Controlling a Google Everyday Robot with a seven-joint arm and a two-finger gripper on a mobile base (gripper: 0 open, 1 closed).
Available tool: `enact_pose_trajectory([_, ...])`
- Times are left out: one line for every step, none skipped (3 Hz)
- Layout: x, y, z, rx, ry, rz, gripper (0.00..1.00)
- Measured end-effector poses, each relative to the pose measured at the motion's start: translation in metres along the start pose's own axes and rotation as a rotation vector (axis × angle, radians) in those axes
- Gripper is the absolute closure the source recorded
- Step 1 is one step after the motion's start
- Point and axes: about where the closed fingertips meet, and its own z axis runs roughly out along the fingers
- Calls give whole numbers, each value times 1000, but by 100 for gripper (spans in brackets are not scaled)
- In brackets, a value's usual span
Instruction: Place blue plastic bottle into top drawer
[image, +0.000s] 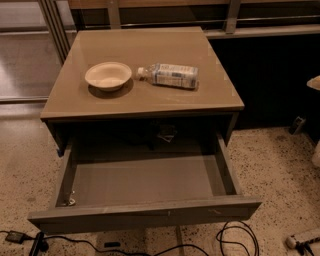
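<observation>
The blue plastic bottle (171, 75) lies on its side on the tan cabinet top (150, 47), white cap pointing left toward the cream bowl (108, 75). The bottle and bowl are close but apart. The top drawer (145, 214) is pulled out wide toward me below the top. Its grey floor is bare except for a small metal piece (70, 200) in the front left corner. Only my gripper's fingertips are in view.
A small shiny object (166, 133) sits in the dark recess at the drawer's back. Cables (235, 237) and a power strip (302, 240) lie on the speckled floor in front. Pale shapes (315, 83) show at the right edge. A railing runs behind the cabinet.
</observation>
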Motion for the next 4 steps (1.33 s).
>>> enact_pose_trajectory([0, 0, 0, 0, 0, 0, 0])
enact_pose_trajectory([-28, -13, 4, 35, 40, -109, 0])
enact_pose_trajectory([-81, -40, -2, 93, -4, -211, 0])
enact_pose_trajectory([-134, -55, 2, 132, -131, -181, 0])
